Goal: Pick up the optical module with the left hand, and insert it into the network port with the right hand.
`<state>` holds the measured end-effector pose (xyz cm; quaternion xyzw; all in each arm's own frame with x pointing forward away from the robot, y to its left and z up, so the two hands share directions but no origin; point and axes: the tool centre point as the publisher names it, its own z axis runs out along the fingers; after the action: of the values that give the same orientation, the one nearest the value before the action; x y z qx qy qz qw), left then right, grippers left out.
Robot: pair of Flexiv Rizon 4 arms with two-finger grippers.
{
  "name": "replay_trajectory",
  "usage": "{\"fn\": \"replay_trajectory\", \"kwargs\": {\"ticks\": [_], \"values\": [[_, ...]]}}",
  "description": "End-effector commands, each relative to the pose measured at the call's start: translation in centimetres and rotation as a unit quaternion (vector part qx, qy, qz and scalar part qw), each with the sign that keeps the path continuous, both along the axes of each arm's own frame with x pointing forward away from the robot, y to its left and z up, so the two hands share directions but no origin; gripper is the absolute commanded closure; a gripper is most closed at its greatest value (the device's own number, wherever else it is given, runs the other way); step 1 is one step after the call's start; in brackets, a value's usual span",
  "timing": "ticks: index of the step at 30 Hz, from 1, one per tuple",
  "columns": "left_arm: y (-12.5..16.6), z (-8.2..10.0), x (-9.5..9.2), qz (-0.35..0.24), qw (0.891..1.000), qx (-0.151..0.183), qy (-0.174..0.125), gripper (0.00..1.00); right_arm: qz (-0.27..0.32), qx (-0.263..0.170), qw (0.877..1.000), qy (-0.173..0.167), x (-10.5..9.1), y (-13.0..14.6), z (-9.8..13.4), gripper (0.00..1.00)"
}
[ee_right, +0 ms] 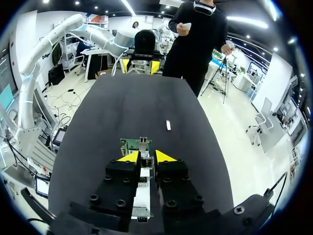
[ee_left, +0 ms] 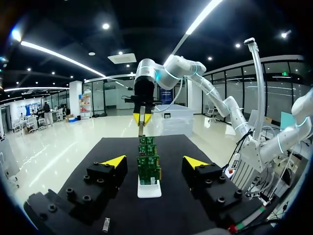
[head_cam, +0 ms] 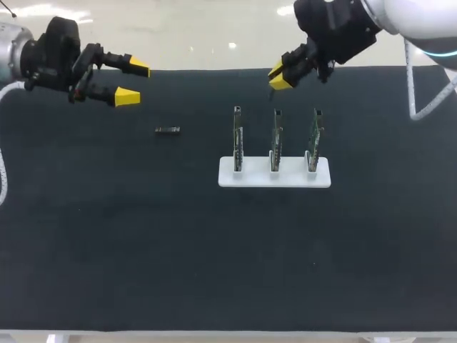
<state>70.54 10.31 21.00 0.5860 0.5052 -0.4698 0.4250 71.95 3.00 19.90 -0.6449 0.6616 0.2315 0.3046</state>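
Pickup pending: left fingers (head_cam: 128, 96) gape empty near the small dark optical module (head_cam: 167, 130). Next, they should straddle it (right fingers (head_cam: 278, 82) pinched together, seemingly holding something).

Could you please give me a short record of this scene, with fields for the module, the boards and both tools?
optical module: lying flat on the black table, left of the holder, untouched
circuit boards: three, upright in a row in the white holder
left tool: open, empty, at the table's far left, apart from the module
right tool: seemingly shut on something, raised near the far edge, behind the boards
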Motion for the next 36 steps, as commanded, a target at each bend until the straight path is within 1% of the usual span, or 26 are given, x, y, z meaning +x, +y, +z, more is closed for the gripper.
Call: {"fn": "replay_trajectory", "kwargs": {"ticks": [1,11,13,14,16,17,18,21,23,24,25,26,27,29,31,32,33,34,36], "values": [[0.0,0.0,0.1,-0.001,1.0,0.0,0.0,0.0,0.001,0.002,1.0,-0.001,-0.1,-0.4,-0.5,1.0],[0.0,-0.1,0.0,-0.002,1.0,0.001,-0.002,0.0,0.0,0.01,1.0,-0.002,-0.4,-0.6,-0.8,1.0],[-0.1,-0.5,-0.1,0.008,1.0,0.022,-0.003,0.0,0.0,0.012,1.0,-0.002,-0.4,-0.7,-0.8,1.0],[-0.1,-0.6,-0.1,0.006,1.0,0.026,0.002,0.0,0.0,0.012,1.0,-0.002,-0.4,-0.7,-0.9,1.0],[-0.1,-1.0,-0.1,0.013,0.999,0.043,0.002,0.0,0.0,0.012,1.0,-0.002,-0.5,-0.7,-0.9,1.0],[-0.2,-1.1,0.0,0.013,0.999,0.051,0.009,0.0,0.0,0.011,1.0,-0.002,-0.5,-0.7,-0.8,1.0],[-0.2,-1.2,0.0,0.015,0.998,0.055,0.003,0.0,0.0,0.011,1.0,-0.002,-0.5,-0.8,-0.8,1.0],[-0.2,-1.3,0.0,0.019,0.997,0.076,0.009,0.0,0.002,0.009,1.0,-0.002,-0.5,-0.9,-0.8,1.0],[-0.3,-1.4,0.1,0.024,0.995,0.101,0.004,0.0,0.002,0.009,1.0,-0.001,-0.5,-1.0,-0.7,1.0],[-0.4,-1.4,0.1,0.026,0.994,0.104,0.01,0.0,0.002,0.009,1.0,-0.001,-0.5,-1.0,-0.7,1.0],[-0.4,-1.4,0.1,0.019,0.994,0.103,0.008,0.0,0.003,0.008,1.0,-0.001,-0.5,-1.0,-0.7,1.0],[-0.4,-1.4,0.1,0.02,0.994,0.111,0.013,0.0,0.003,0.008,1.0,-0.001,-0.5,-1.0,-0.7,1.0],[-0.4,-1.4,0.0,0.021,0.993,0.112,0.007,0.0,0.003,0.008,1.0,-0.001,-0.5,-1.0,-0.7,1.0],[-0.3,-1.5,0.0,0.022,0.992,0.121,0.009,0.0,0.003,0.007,1.0,-0.001,-0.5,-1.1,-0.7,1.0],[-0.3,-1.7,-0.1,0.015,0.991,0.132,0.022,0.0,0.004,0.007,1.0,-0.001,-0.5,-1.1,-0.7,1.0],[-0.3,-1.7,-0.1,0.017,0.99,0.137,0.023,0.0,0.005,0.007,1.0,0.001,-0.4,-1.1,-0.7,1.0],[-0.3,-1.8,-0.1,0.011,0.988,0.147,0.037,0.0,0.004,0.006,1.0,0.001,-0.4,-1.1,-0.7,1.0],[-0.3,-1.9,-0.2,0.008,0.988,0.151,0.044,0.0,0.004,0.005,1.0,0.001,-0.4,-1.2,-0.7,1.0],[-0.3,-1.9,-0.2,0.008,0.988,0.151,0.044,0.0,0.004,0.004,1.0,0.002,-0.4,-1.2,-0.7,1.0]]}}
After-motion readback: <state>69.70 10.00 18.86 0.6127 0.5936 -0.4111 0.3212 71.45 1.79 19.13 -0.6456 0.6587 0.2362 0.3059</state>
